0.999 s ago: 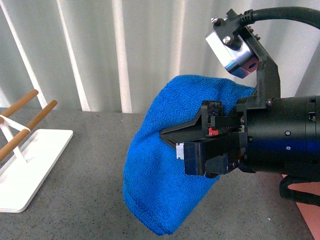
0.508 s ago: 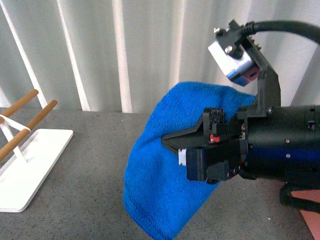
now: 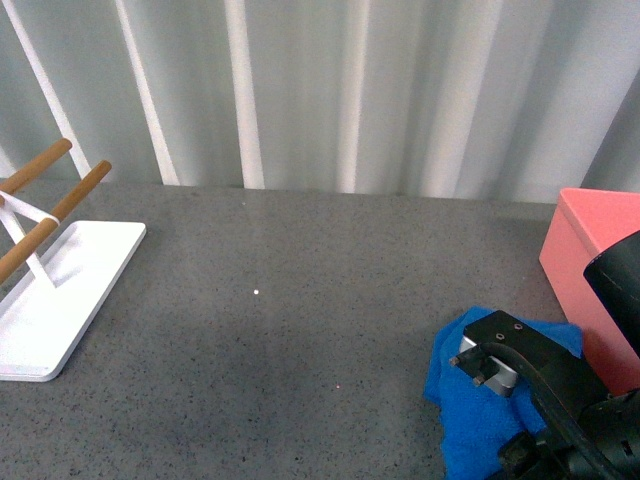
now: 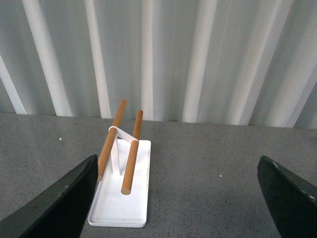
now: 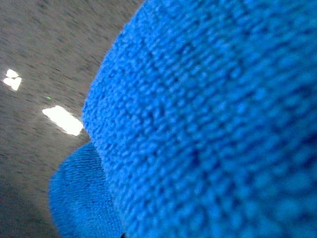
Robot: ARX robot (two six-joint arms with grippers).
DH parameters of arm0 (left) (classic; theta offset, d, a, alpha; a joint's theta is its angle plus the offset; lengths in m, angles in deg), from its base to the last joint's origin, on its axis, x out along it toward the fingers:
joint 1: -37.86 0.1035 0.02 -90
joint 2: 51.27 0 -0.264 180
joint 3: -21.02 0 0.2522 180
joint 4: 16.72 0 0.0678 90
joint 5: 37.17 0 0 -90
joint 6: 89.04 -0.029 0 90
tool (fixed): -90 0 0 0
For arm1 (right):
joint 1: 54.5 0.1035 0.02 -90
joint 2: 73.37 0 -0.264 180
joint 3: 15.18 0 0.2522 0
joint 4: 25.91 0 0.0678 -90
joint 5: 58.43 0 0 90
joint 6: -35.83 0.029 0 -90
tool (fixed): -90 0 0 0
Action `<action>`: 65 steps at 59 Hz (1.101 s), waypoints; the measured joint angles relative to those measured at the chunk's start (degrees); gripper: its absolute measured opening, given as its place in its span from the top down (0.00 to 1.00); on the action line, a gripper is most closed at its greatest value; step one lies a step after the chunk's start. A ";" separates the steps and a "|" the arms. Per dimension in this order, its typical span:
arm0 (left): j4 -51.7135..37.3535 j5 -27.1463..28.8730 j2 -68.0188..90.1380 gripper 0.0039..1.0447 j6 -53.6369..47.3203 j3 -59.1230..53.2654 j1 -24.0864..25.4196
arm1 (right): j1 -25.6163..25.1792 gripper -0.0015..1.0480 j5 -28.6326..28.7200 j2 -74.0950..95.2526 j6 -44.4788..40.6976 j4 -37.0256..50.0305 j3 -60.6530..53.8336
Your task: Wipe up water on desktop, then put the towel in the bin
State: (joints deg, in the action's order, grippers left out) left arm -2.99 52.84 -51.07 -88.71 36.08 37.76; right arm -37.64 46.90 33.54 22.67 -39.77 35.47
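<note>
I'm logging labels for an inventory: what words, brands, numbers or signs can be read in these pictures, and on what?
None can be read. The bin, the towel, the white rack, the desktop and the right arm's camera mount show no lettering, and neither wrist view shows any.

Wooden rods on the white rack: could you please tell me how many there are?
2, side by side on the white rack at the left of the desktop: the left rod and the right rod. None seems hidden.
</note>
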 joint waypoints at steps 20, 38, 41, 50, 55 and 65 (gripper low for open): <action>0.00 0.00 0.02 0.06 -0.02 0.00 0.00 | -2.29 0.94 -4.68 7.98 -6.88 -3.74 9.20; 0.00 0.00 0.00 0.06 -0.02 0.00 0.00 | -1.03 0.94 -7.30 14.84 -6.47 -7.08 21.22; 0.00 0.00 0.00 0.06 -0.02 0.00 0.00 | -0.46 0.94 -8.24 16.66 -5.99 -8.31 24.81; 0.00 0.00 0.00 0.06 -0.02 0.00 0.00 | 1.27 0.94 -9.07 20.61 -5.01 -10.36 32.63; 0.00 0.00 0.00 0.06 -0.02 0.00 0.00 | 2.34 0.94 -9.22 22.71 -4.50 -11.89 36.83; 0.00 0.00 0.00 0.06 -0.02 0.00 0.00 | 4.92 0.94 -9.51 26.88 -3.63 -15.04 45.13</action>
State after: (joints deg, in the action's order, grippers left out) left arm -2.99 52.84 -51.07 -88.73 36.08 37.76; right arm -32.72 37.40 60.42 19.04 -54.81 80.60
